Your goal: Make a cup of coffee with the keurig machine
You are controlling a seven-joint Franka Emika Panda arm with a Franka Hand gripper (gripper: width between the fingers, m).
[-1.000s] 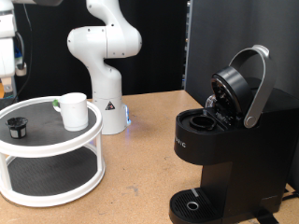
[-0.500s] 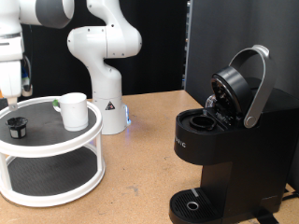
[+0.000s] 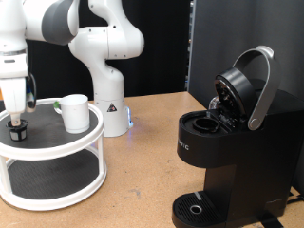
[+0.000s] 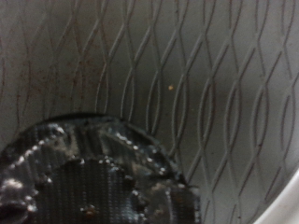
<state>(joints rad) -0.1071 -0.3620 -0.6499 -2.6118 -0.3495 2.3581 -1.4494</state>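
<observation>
The cup [image 3: 75, 112] stands beside the jaws [image 3: 15, 121], whose state I cannot tell.

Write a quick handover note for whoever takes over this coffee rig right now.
Gripper: down over the small black pod on the white two-tier stand's top shelf; grip not confirmable.
Cup: on that same shelf, to the exterior view's right of the pod.
Keurig machine: at the exterior view's right, lid open, nothing on its drip base.
Done: lid is up.
Left: pod not in the machine, cup not at the machine.
</observation>
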